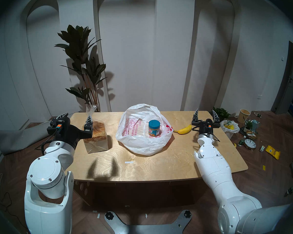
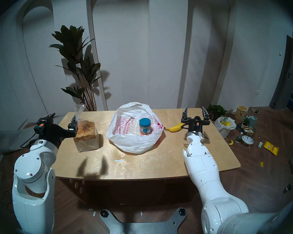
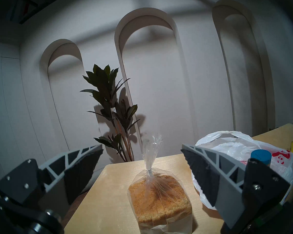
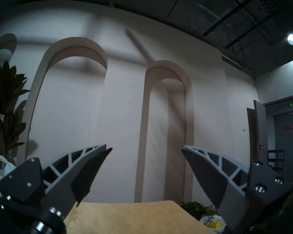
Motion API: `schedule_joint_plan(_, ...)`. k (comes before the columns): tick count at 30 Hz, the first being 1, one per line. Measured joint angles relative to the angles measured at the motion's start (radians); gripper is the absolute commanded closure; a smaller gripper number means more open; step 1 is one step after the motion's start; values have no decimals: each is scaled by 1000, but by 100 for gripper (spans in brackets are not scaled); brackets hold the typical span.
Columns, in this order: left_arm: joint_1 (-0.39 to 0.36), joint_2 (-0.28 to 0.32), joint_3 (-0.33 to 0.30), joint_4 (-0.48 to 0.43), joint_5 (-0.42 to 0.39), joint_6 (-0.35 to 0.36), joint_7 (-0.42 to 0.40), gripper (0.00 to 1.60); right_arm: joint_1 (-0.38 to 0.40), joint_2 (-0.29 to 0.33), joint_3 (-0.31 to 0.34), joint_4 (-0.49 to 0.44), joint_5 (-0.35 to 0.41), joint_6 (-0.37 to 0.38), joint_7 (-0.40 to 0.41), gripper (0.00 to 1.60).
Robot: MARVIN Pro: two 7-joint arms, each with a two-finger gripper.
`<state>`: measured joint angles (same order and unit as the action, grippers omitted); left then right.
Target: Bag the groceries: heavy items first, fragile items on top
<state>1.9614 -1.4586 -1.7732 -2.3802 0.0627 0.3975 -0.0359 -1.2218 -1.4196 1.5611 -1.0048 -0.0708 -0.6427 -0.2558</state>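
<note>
The jar (image 1: 154, 128) was in the bag (image 1: 140, 144) mid-tabletop. The loaf (image 1: 96, 133) and banana (image 1: 184, 129) waited outside. The left claw (image 1: 76, 119) and right claw (image 1: 205, 114) were apart, empty.

jar (image 1: 154, 128): short, tan filling, blue lid, blue-red-white label; upright inside the bag, toward its right side.
bag (image 1: 143, 144): thin crinkly white plastic, red-pink print; mouth open, slumped mid-counter.
loaf (image 1: 95, 133): sliced, brown crust, clear wrap tied on top; upright, left of the bag, apart from it.
banana (image 1: 184, 129): yellow, curved; lying just right of the bag.
</note>
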Motion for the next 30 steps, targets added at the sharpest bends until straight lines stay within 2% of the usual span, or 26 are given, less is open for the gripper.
schedule_joint_plan(10, 0, 2, 0, 0, -2, 0, 1, 0, -108, 36, -23, -123, -15, -37, 52, 0)
schedule_joint_plan(16, 0, 3, 0, 0, -3, 0, 2, 0, -151, 41, 6, -195, 28, -31, 58, 0)
schedule_joint_plan(23, 0, 4, 0, 0, -5, 0, 3, 0, -175, 36, 41, -275, 105, 40, 53, 0)
schedule_joint_plan(30, 0, 6, 0, 0, -6, 0, 3, 0, -206, 16, 50, -348, 181, 161, 52, 0)
